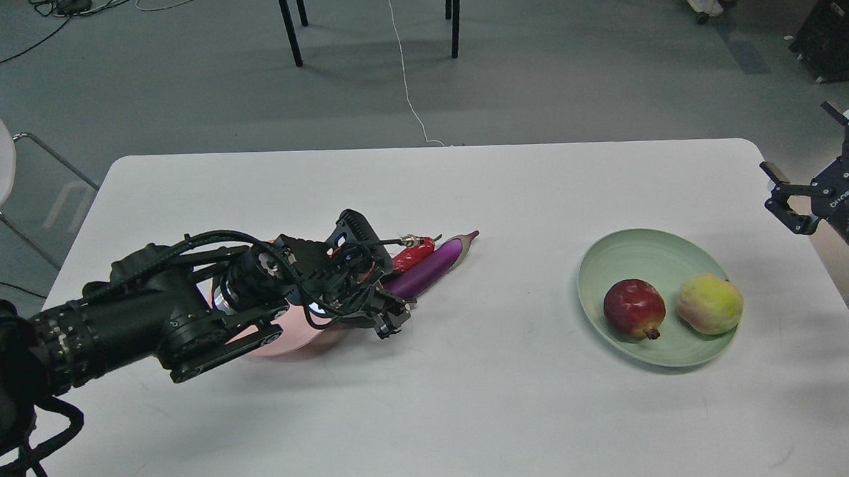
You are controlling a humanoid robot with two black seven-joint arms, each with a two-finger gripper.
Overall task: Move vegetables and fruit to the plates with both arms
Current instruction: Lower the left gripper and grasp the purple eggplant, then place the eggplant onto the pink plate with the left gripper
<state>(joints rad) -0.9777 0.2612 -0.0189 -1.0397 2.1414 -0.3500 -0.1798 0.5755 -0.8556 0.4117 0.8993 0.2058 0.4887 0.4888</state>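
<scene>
A: Nearest the lens was the left arm (113, 327), black and cabled, coming in low from the left edge and lying across the white table (432, 410).

B: And its far end?

A: The left gripper (388, 315) sat over the right rim of the pink plate (285, 338), at the near end of the eggplant (433, 267). Cables and dark housing crowded it. I could not tell whether the fingers were spread or closed, or gripping anything.

B: Position of the vegetables?

A: The eggplant ran slantwise up and right from the gripper, stem tip pointing away. The red chili pepper (414, 255) lay just beside it on the far side, seemingly touching. Most of the pink plate was hidden under the wrist; whether either vegetable rested on its rim could not be made out.

B: The fruit?

A: Both in the green plate (629, 254), right of centre on the table. The pomegranate (634, 308) sat to the left, crown nub toward the camera; the yellow-green fruit (710, 303) just beside it, a narrow gap between.

B: The other arm?

A: The right gripper (788, 201) hung at the right edge, off the table's corner, well apart from the green plate. Fingers stood spread wide, holding nothing.
</scene>
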